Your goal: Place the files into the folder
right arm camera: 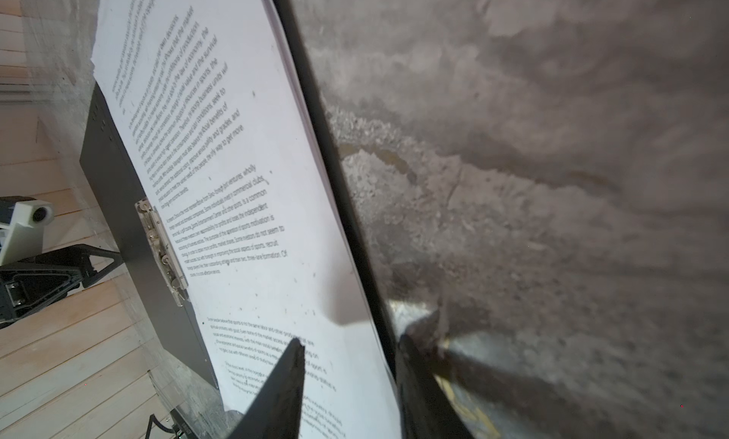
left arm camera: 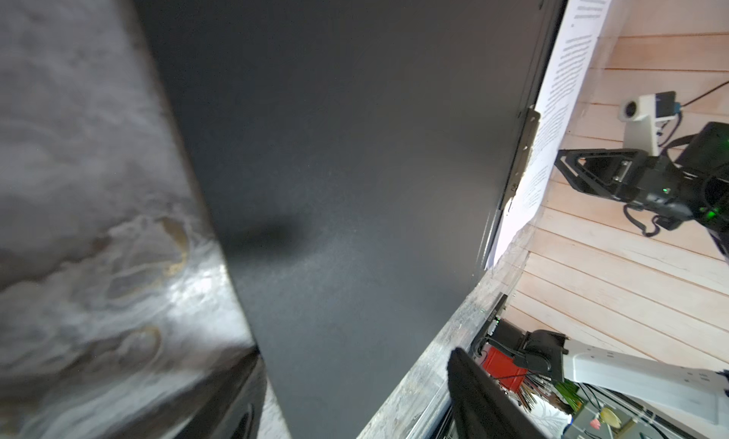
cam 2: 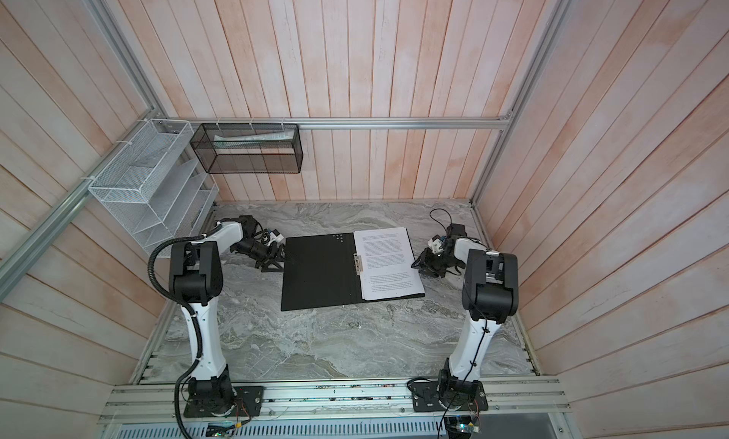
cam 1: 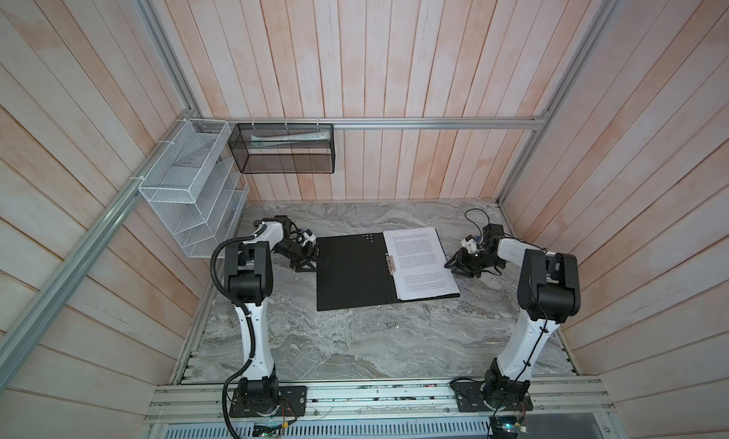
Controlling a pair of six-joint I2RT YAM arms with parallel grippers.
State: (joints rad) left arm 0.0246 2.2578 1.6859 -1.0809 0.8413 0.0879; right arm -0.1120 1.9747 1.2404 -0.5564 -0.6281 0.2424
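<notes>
Your left gripper (cam 1: 311, 257) sat at the left edge of the folder (cam 1: 349, 271), jaws apart. The folder lay open flat on the table (cam 1: 355, 338), black inside up, with the files (cam 1: 420, 259) on its right half beside the metal clip (cam 1: 390, 264). Your right gripper (cam 1: 451, 264) met their right edge. Only the right wrist view showed its jaws spread, straddling that edge, one finger (right arm camera: 284, 378) over the printed sheet.

Pale pinkish wood-plank walls (cam 1: 394, 62) on 3 sides, w/ alu rails (cam 1: 434, 122). Grey marble-look counter (cam 1: 355, 338). White wire rack (cam 1: 185, 188) up on wall beyond left gripper (cam 1: 309, 261); black mesh basket (cam 1: 284, 153) just beside it. Soft, even light.
</notes>
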